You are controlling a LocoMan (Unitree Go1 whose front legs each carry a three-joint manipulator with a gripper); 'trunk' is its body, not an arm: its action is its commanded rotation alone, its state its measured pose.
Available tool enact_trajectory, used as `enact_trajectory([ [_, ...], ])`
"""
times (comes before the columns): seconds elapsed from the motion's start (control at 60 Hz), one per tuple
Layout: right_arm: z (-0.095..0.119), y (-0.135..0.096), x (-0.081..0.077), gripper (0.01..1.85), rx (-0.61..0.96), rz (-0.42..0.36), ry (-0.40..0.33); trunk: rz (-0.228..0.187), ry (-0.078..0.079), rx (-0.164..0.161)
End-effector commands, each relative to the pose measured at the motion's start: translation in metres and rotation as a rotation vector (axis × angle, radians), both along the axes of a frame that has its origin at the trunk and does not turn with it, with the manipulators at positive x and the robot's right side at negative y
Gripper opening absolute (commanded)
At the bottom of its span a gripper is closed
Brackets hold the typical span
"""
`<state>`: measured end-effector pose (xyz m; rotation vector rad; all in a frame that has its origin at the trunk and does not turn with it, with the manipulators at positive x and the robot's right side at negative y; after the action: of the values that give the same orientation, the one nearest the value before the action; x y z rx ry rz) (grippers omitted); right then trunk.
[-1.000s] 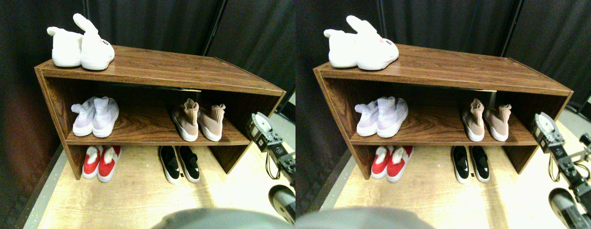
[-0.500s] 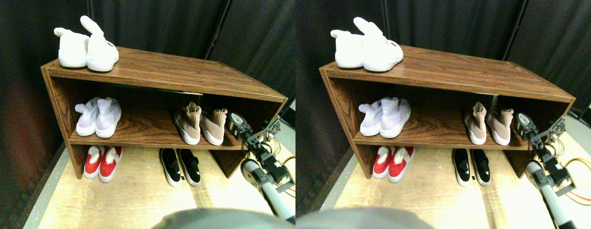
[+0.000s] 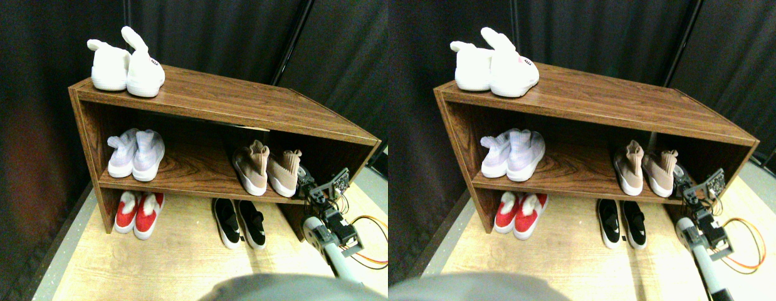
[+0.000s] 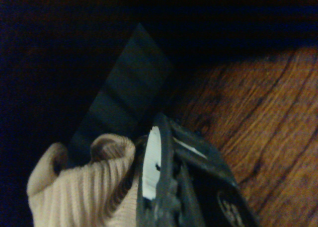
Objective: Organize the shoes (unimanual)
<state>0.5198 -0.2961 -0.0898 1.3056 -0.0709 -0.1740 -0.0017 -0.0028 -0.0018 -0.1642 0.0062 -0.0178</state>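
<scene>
Inspector: One wooden shoe rack (image 3: 225, 106) stands on a pale wood floor (image 3: 175, 257) against a dark curtain (image 3: 237, 31). All positions below are taken from the rack.

Clerk: Shoes, by level?

Inspector: On the rack's top board, at its left end, a white pair (image 3: 126, 66), heels toward the camera. On the middle shelf, left end, a pale lilac pair (image 3: 136, 153); on the same shelf, toward the right end, the tan knit sneakers (image 3: 267, 171) with white soles, side by side. On the floor under the rack, a red pair (image 3: 139, 212) at the left and black slip-ons (image 3: 239, 221) right of centre.

Clerk: And the right manipulator?

Inspector: The right gripper (image 3: 308, 182) is at the rack's right end, level with the middle shelf, just beside the right-hand tan sneaker. The arm behind it runs down to the floor in front of the rack's right side panel, with orange cable (image 3: 369, 241) looped on the floor.

Clerk: Contact with the sneaker?

Inspector: In the wrist view the ribbed tan collar (image 4: 84, 187) lies right against the dark jaw frame, above the shelf board (image 4: 263, 127). Whether the jaws are spread or clamped on the collar, I cannot tell; the gap is not visible.
</scene>
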Motion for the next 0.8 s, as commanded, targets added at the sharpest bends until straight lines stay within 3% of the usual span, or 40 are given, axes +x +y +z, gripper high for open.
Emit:
enact_trajectory([
  [0.017,0.0,0.005,0.0,0.06,-0.02,0.021,-0.002,0.017,0.016,-0.012],
  [0.25,-0.003,0.019,-0.002,0.06,-0.026,0.059,0.0,0.023,0.024,-0.02],
  [0.483,-0.006,0.029,-0.003,0.06,-0.032,0.046,0.016,0.025,0.025,-0.024],
  [0.717,-0.007,0.022,-0.001,0.06,-0.041,0.035,0.015,0.016,0.026,-0.015],
  [0.8,-0.006,0.017,-0.001,0.06,-0.066,-0.013,0.021,0.008,0.024,-0.01],
])
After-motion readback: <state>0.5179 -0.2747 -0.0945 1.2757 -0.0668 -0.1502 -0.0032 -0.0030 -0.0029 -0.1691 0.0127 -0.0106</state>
